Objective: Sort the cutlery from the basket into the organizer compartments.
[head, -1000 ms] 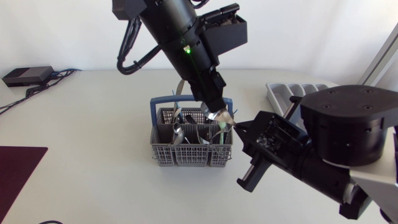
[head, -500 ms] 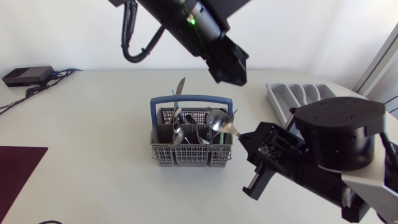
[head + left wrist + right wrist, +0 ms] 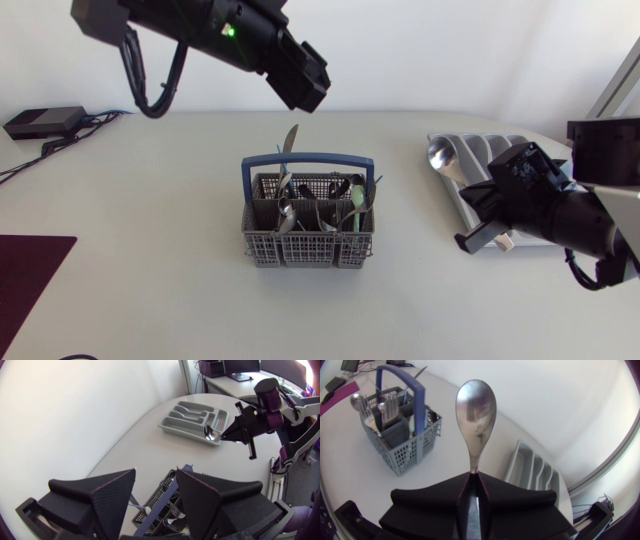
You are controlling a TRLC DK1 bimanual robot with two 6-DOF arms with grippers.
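Observation:
The grey cutlery basket with its blue handle stands mid-table and holds several pieces; a knife sticks up from its back. The grey organizer lies at the right. My right gripper is shut on the handle of a silver spoon, whose bowl hovers over the organizer's far-left end. In the right wrist view the spoon stands straight up from the shut right gripper. My left gripper hangs high, behind and left of the basket. In the left wrist view this left gripper is open and empty, above the basket.
A black box with cables sits at the far left back. A dark red mat lies at the left edge. A green-handled piece leans in the basket's right compartment.
The left gripper opened off the spoon and drew up and away to the left. The right gripper, holding the spoon, swung right from the basket to the organizer.

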